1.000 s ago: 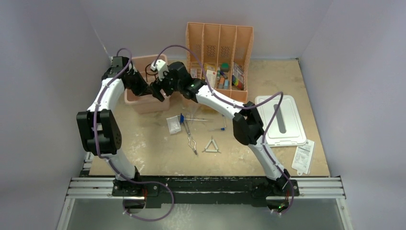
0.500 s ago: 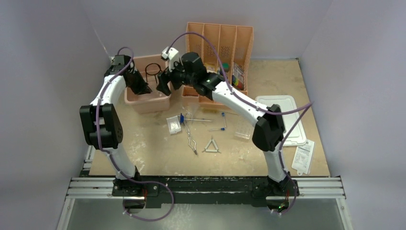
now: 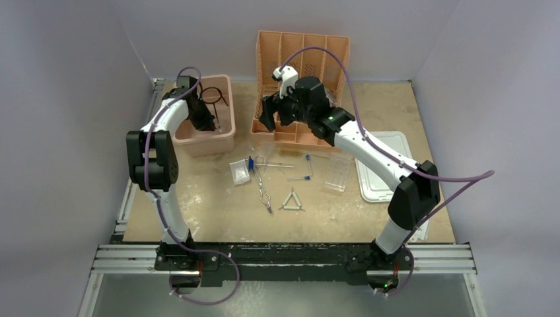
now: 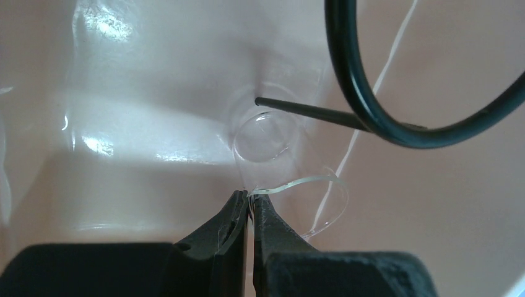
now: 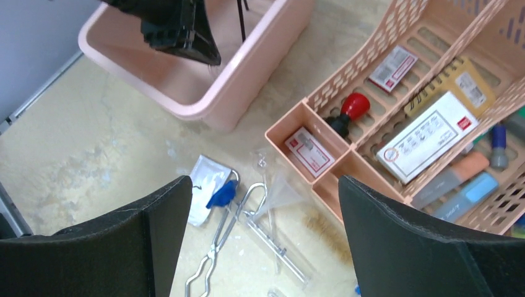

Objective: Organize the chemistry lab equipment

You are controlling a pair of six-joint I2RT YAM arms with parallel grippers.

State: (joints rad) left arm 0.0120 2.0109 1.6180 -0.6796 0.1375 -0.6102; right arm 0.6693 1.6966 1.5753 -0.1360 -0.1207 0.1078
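Labels first: in the right wrist view a white carton with a red mark and a row of small icons (image 5: pixel 427 137) lies in the orange slotted plastic organiser (image 5: pixel 371 52), along with small white cards printed in red (image 5: pixel 308 150). None of the print is legible. The left arm is reached forward and bent down into the pink plastic bin (image 3: pixel 201 142). The left tool (image 4: pixel 249 207) has its fingers pinched together on the edge of a thin clear plastic piece (image 4: pixel 297 182). The black wire ring tripod (image 4: pixel 371 93) sits just beside it in the same bin. The right arm is stretched forward and leftward. The right tool (image 5: pixel 263 182) is spread wide, holds nothing, and hovers over the front left part of the organiser. On the beige worktop lie a clear packet (image 5: pixel 207 179), metal tongs (image 5: pixel 216 247) and a clear funnel (image 5: pixel 282 192). Nearer the arm bases are a white triangle (image 3: pixel 292 201), thin blue-capped tubes (image 3: pixel 300 177) and a clear plastic tube rack (image 3: pixel 337 173).
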